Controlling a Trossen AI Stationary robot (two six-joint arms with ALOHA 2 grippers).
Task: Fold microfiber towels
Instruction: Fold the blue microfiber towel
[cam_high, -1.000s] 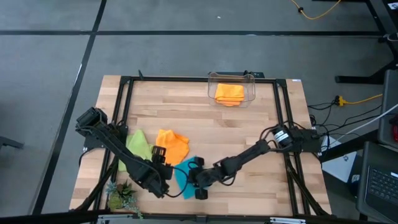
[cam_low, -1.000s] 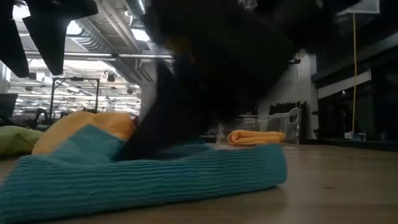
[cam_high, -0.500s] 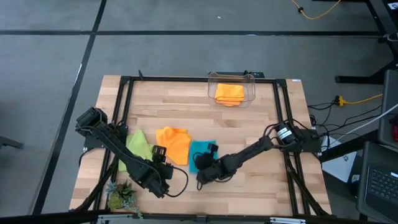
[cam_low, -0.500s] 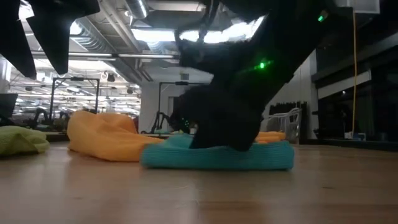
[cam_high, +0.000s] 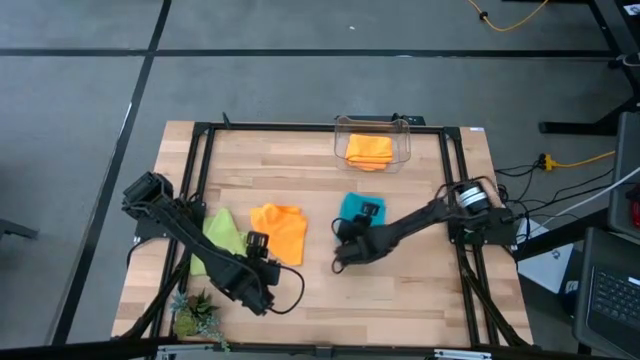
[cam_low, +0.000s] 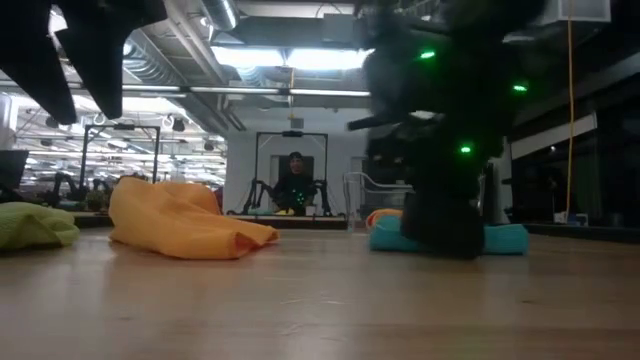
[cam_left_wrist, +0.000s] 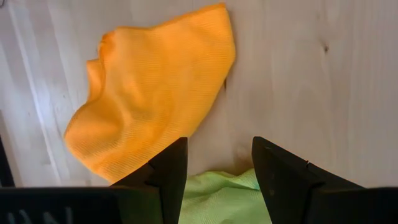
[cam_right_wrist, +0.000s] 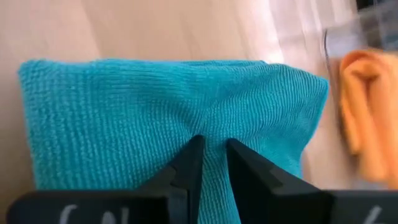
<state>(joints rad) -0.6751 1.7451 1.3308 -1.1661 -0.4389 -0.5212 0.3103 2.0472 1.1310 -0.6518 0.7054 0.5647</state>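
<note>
Right now my right gripper (cam_right_wrist: 210, 163) pinches the folded turquoise towel (cam_high: 357, 210) mid-table, seemingly near its middle; it's soft and limp, so I'd grip an edge. Left gripper (cam_left_wrist: 214, 171) hangs open.

Right arm's stretched toward mid-table, right gripper (cam_high: 365, 212) low, its fingers (cam_right_wrist: 189, 163) nearly together, pinching fabric. Left arm's parked near the front-left, left gripper (cam_high: 258, 242) hovering with jaws spread, nothing in them.

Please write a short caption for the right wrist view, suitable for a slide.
Right gripper pinching the folded turquoise towel on the wooden table, with an orange towel nearby.
</note>
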